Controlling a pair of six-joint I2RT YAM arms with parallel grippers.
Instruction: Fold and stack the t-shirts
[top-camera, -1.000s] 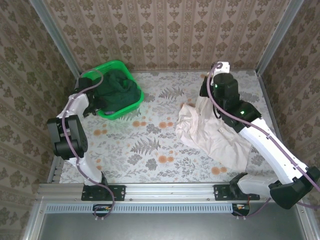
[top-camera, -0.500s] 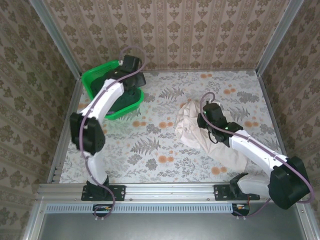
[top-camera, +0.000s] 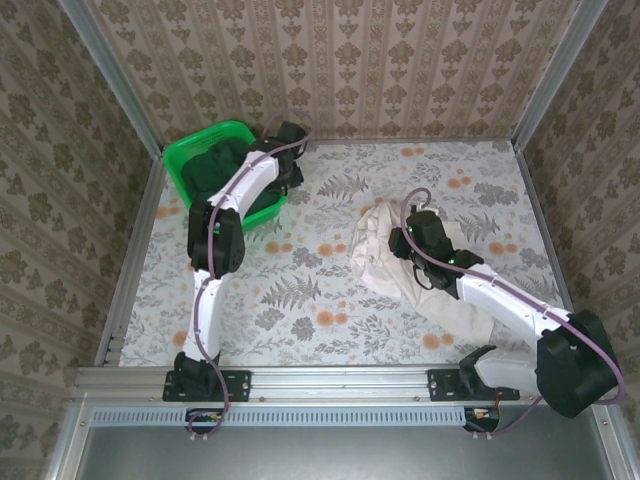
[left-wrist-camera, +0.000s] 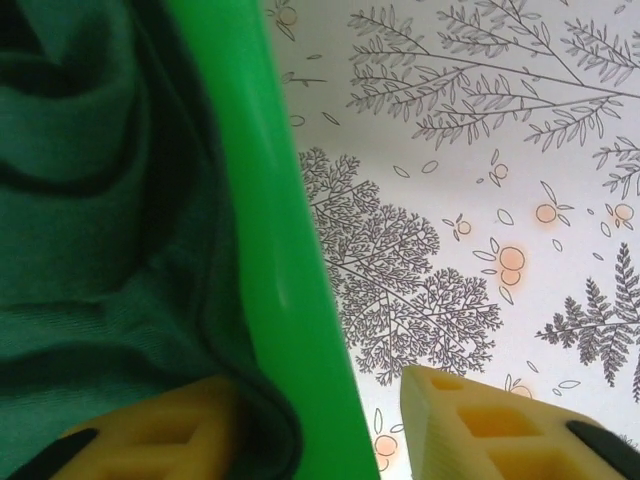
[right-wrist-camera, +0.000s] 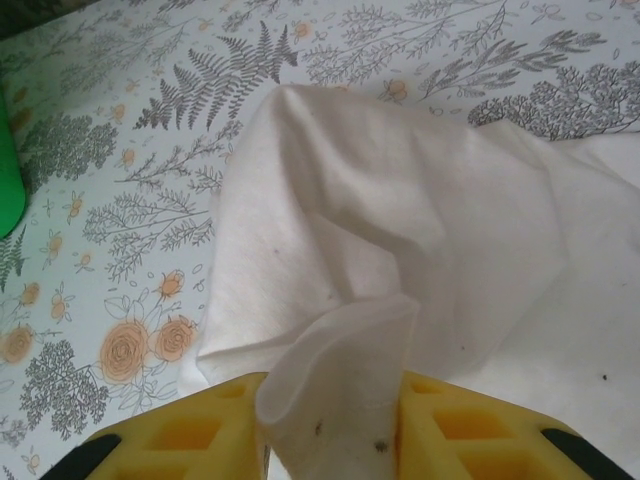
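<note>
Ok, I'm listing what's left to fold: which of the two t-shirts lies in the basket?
The dark green t-shirt, bunched inside the green basket; the cream t-shirt is out on the table, a fold pinched in the right gripper.

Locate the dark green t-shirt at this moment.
In the top view, far left, the dark green t-shirt lies bunched inside the green basket; the left gripper straddles the basket wall beside it.
</note>
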